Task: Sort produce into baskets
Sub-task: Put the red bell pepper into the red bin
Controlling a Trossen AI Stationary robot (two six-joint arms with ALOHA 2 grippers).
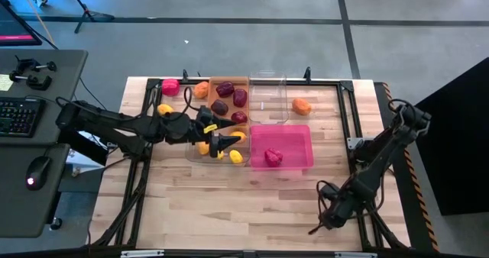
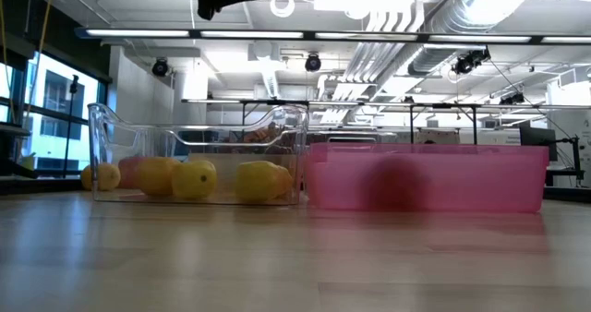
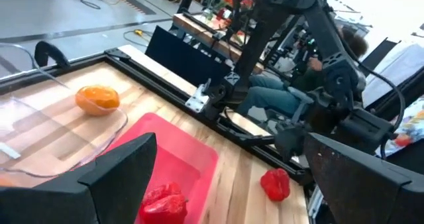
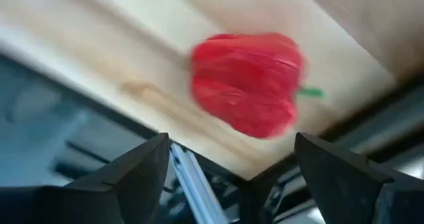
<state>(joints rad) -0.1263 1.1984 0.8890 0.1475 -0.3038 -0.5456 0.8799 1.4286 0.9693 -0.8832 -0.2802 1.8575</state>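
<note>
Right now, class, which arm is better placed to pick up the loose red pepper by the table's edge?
Right. The right gripper has its open fingers framing the red pepper, which lies straight ahead on the wood. The left gripper hangs over the clear bin of yellow produce, across the table.

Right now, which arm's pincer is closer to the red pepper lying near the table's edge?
The right. The right pincer hangs open just before the red pepper; the left pincer is far off, open over a clear bin of yellow fruit.
</note>
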